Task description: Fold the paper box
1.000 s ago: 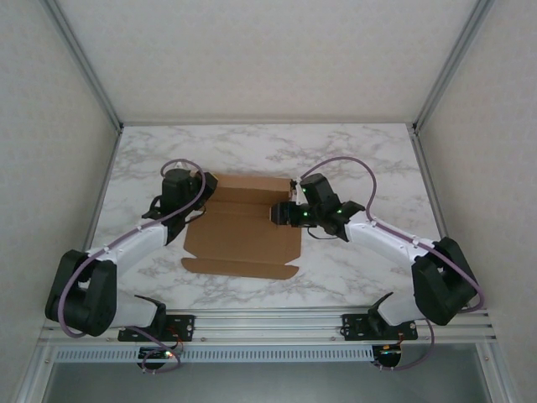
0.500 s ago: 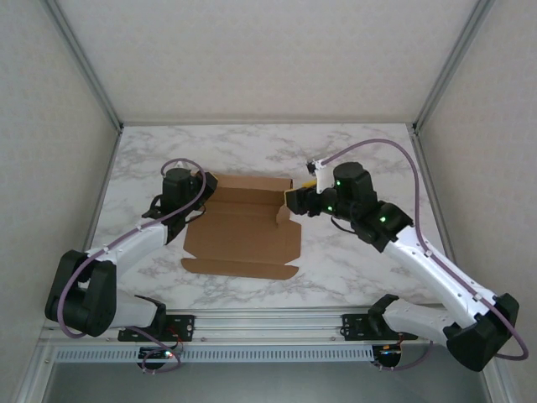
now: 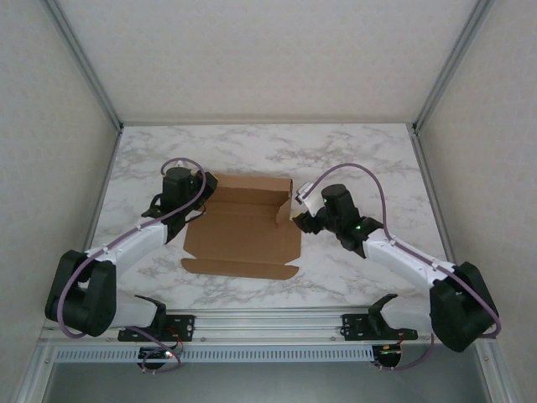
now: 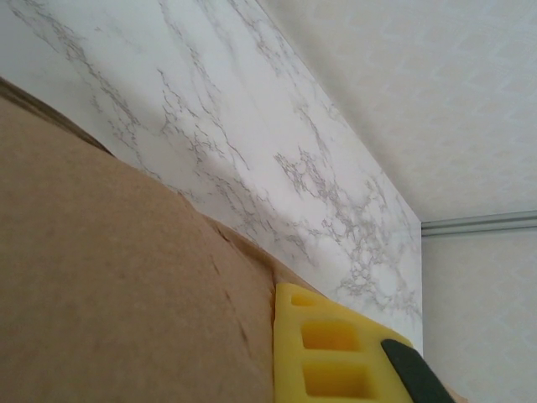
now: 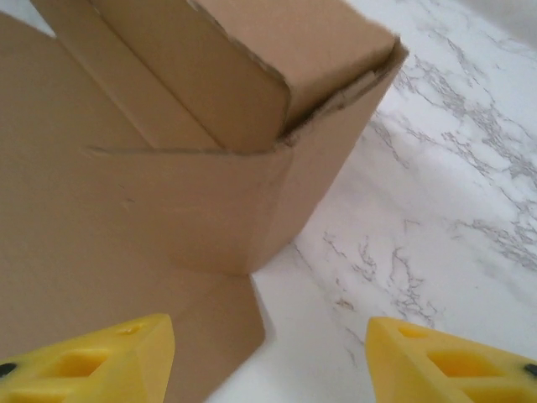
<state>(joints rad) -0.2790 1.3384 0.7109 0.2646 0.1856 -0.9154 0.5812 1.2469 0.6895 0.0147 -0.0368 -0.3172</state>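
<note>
The paper box (image 3: 243, 239) lies brown and partly folded in the middle of the table, its back and side walls raised. My left gripper (image 3: 191, 200) is at the box's left wall, shut on it. In the left wrist view the cardboard (image 4: 101, 277) lies against one yellow finger (image 4: 336, 353) and hides the other. My right gripper (image 3: 299, 210) is at the box's right edge and stands open. In the right wrist view the raised right corner of the box (image 5: 252, 126) is just ahead of my gripper (image 5: 268, 365), and nothing is between its fingers.
The marble table (image 3: 252, 147) is walled in by white panels and aluminium posts (image 3: 84, 67). A metal rail (image 3: 268, 323) with both arm bases runs along the near edge. Bare marble (image 5: 436, 210) lies to the right of the box.
My right arm swung up and out from over the box's right side, then came back down to the box's right edge. The left arm and the box have stayed still.
</note>
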